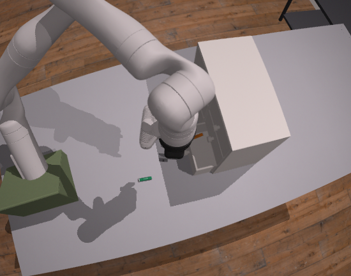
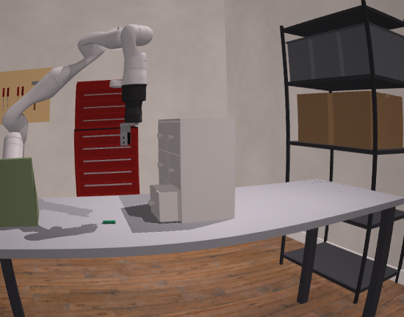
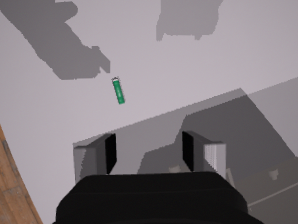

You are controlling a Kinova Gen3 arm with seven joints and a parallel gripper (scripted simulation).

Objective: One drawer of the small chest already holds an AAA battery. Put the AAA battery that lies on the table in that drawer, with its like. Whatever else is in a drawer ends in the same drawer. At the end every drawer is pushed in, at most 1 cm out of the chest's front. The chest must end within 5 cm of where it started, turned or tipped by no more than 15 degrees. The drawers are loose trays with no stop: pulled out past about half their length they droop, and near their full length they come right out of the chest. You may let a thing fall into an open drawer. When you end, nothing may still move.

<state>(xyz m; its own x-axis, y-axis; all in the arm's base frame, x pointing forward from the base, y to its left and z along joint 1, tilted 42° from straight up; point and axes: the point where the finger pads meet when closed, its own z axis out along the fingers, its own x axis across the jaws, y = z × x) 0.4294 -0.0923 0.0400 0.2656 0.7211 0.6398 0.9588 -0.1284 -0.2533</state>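
Observation:
A green AAA battery (image 1: pixel 145 179) lies on the table, left of the chest; it also shows in the side view (image 2: pixel 109 221) and in the wrist view (image 3: pixel 119 91). The pale chest (image 1: pixel 244 96) stands upright, with its bottom drawer (image 1: pixel 202 158) (image 2: pixel 164 207) pulled partly out toward the arm. A small orange thing (image 1: pixel 199 136) lies in that drawer, partly hidden by my wrist. The other drawers look pushed in. My gripper (image 2: pixel 125 137) (image 3: pixel 149 146) is open and empty. It points down, high above the table, just in front of the chest.
The arm's green base block (image 1: pixel 36 185) stands at the table's left end. A black shelf rack (image 2: pixel 350 128) with boxes stands beyond the right end. A red tool cabinet (image 2: pixel 106 139) stands behind the table.

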